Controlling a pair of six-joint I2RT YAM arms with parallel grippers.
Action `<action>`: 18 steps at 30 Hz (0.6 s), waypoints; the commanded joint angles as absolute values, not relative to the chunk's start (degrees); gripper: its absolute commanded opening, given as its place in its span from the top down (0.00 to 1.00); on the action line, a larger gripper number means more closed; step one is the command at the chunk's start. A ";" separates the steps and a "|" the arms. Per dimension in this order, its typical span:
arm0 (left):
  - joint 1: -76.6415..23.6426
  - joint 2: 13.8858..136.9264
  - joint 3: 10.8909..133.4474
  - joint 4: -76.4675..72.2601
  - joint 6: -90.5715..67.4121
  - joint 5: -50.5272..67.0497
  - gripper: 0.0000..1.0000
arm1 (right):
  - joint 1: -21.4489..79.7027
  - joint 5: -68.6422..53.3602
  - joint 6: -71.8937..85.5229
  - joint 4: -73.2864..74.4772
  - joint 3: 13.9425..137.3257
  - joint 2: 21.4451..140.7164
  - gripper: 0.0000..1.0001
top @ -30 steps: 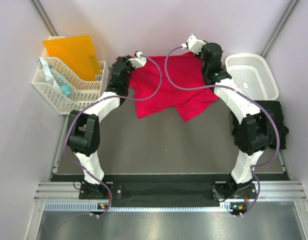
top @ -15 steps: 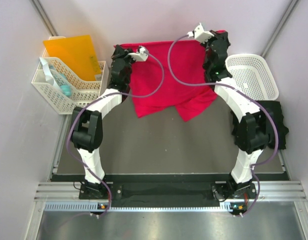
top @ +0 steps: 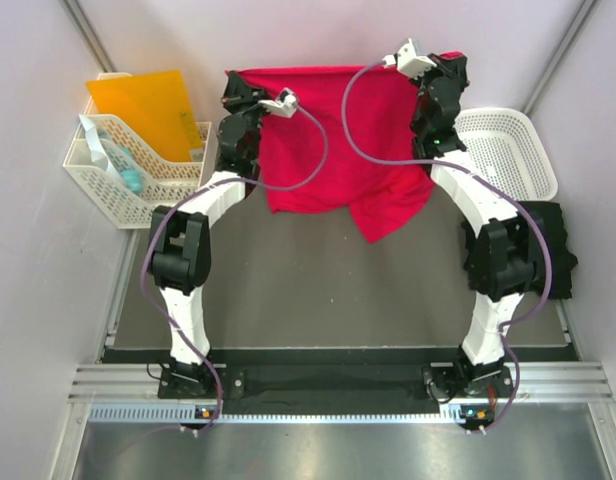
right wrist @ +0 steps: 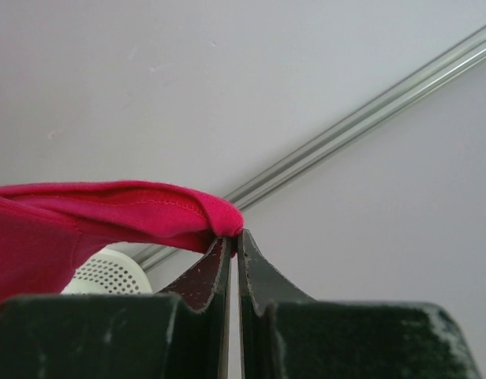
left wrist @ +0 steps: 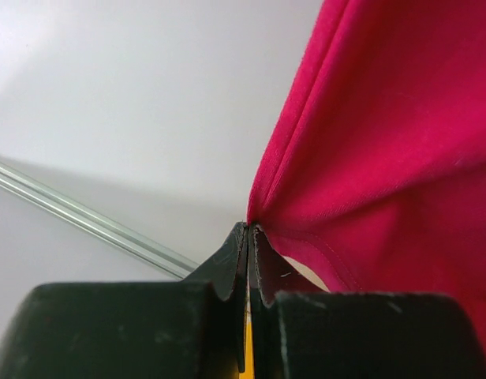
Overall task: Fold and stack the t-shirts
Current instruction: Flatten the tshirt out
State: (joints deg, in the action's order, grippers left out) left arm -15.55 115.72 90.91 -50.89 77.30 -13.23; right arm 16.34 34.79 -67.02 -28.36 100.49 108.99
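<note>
Dark tabletop [top: 328, 290], lilac walls [top: 318, 35], red t-shirt [top: 380, 120]

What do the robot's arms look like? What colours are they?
The left arm and right arm are twins: smooth white tubes joined by chunky black joints, standing on black bases. A thin purple cable loops along each one. The left pincer and right pincer each have two black fingers that narrow to points and look a bit scuffed.

White lattice basket [top: 505, 150] right; organizer bin [top: 108, 195] (orange folder [top: 140, 105] inside) left.
</note>
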 commanded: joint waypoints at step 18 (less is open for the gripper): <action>-12.66 134.47 100.37 -64.95 95.89 -19.86 0.32 | 11.96 45.96 -74.36 -38.52 111.62 125.87 0.22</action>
